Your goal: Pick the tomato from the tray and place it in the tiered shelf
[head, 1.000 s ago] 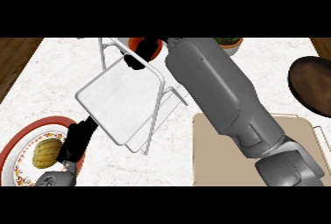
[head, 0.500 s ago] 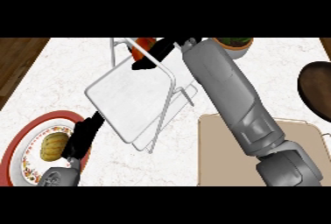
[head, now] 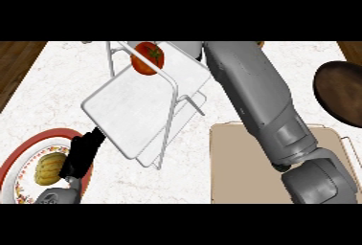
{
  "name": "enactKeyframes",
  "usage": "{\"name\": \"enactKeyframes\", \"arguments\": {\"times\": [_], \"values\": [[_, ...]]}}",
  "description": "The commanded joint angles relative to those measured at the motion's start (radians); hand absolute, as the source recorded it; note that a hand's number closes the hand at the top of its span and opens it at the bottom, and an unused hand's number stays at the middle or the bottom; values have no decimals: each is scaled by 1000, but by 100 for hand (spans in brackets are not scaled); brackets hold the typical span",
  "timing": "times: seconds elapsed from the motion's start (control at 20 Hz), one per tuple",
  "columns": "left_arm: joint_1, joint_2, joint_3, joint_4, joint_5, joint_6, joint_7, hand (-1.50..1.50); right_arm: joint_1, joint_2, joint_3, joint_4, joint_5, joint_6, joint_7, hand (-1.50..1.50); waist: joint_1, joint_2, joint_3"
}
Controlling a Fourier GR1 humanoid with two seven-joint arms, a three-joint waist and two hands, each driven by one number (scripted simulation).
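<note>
The red tomato (head: 147,58) with a green stalk lies at the far end of the upper tier of the white wire-framed tiered shelf (head: 134,103), with no hand touching it. My right forearm (head: 254,100) crosses the beige tray (head: 237,191) and runs up beside the shelf's right side; its hand is past the top of the view. My left hand (head: 81,154) rests open, fingers up, at the lower left between the shelf and a plate.
A red-rimmed patterned plate (head: 17,160) holding a yellow-green squash (head: 50,168) sits at the lower left. A dark brown round dish (head: 343,93) stands at the right edge. The marble counter (head: 60,81) ends in wooden floor at far left.
The tomato, earlier half hidden by the right hand's black fingers, now shows alone on the shelf. The right hand has left the view. The whole scene has shifted slightly left in the picture.
</note>
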Motion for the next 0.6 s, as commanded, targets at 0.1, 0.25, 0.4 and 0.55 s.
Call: {"name": "enactKeyframes", "arguments": {"times": [0.1,0.25,0.4,0.55], "values": [[34,13,34,24,4,13,-48,0,22,-139,-96,22,-20,-106,-26,-150,-38,-2,0],[22,1,31,7,8,18,-2,0,103,-244,-108,45,-20,-36,-32,-150,-50,-4,1],[22,-31,-1,-15,-18,44,15,0,104,-347,-124,46,-32,61,7,-150,-50,-7,1],[28,-7,10,-63,1,16,28,0,144,-410,-143,89,-40,179,-101,-150,-32,-1,1]]}}
